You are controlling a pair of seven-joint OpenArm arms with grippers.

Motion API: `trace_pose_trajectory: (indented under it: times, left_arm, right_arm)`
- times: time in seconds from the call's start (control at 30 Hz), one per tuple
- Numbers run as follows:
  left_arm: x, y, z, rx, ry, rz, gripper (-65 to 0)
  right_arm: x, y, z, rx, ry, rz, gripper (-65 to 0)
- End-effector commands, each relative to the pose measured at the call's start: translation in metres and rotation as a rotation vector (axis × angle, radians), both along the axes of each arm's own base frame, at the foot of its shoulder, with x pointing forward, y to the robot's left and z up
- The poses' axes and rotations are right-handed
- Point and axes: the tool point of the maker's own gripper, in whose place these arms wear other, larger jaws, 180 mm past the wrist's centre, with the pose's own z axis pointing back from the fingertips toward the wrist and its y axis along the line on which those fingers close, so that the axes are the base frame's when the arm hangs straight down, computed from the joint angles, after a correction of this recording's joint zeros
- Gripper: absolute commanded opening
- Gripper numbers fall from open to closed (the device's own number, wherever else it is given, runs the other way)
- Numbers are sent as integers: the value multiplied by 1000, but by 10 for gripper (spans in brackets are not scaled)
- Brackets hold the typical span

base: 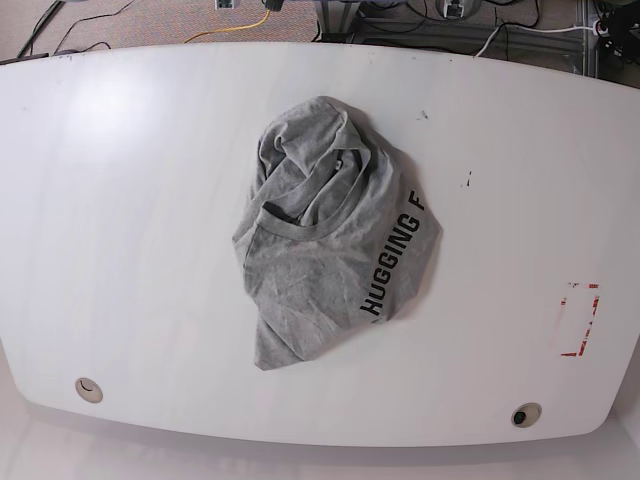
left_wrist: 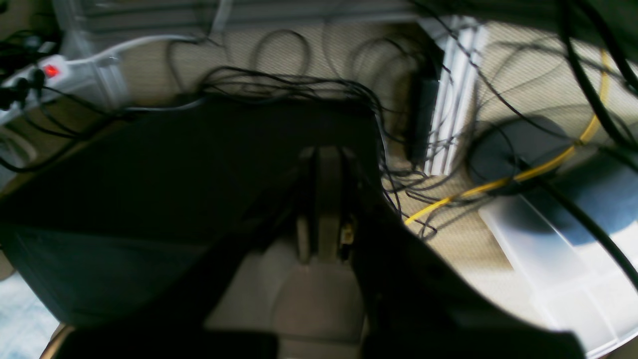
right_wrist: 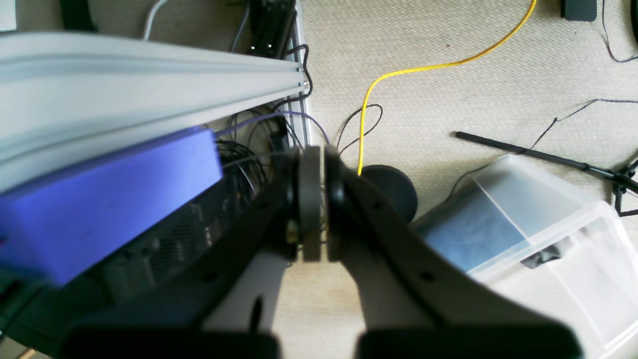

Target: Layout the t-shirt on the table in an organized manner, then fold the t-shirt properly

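Base view: grey t-shirt (base: 335,235) lying crumpled on the white table (base: 130,220).
Two round holes are sitting at the near edge, one (base: 88,389) left and one (base: 524,414) right, with a red outline mark (base: 580,320) toward the right; the shirt is bunching mid-table, lettering partly showing ("HUGGING F"). Both wrist cameras are looking at carpet and cables: left gripper (left_wrist: 324,199) and right gripper (right_wrist: 316,199) are pressing their jaws together, holding nothing, beside a yellow cable (right_wrist: 398,75).

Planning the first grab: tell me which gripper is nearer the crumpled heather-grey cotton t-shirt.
Cannot tell. The t-shirt lies on the white table; neither arm shows there. Left gripper and right gripper, both shut, hang over floor cables.
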Motion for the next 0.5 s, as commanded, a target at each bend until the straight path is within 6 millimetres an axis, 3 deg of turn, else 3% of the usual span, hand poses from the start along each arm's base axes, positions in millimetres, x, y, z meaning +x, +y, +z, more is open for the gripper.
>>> trace_pose_trajectory:
  times: [0.0,0.47]
  left_arm:
    - [0,0,9,9,-29,-5,-650]
    - [-19,11,61,69,-104,-36,-650]
  right_arm:
    - [-5,1,10,2,-16,-8,-642]
    - [-16,-7,52,-30,-63,11,-642]
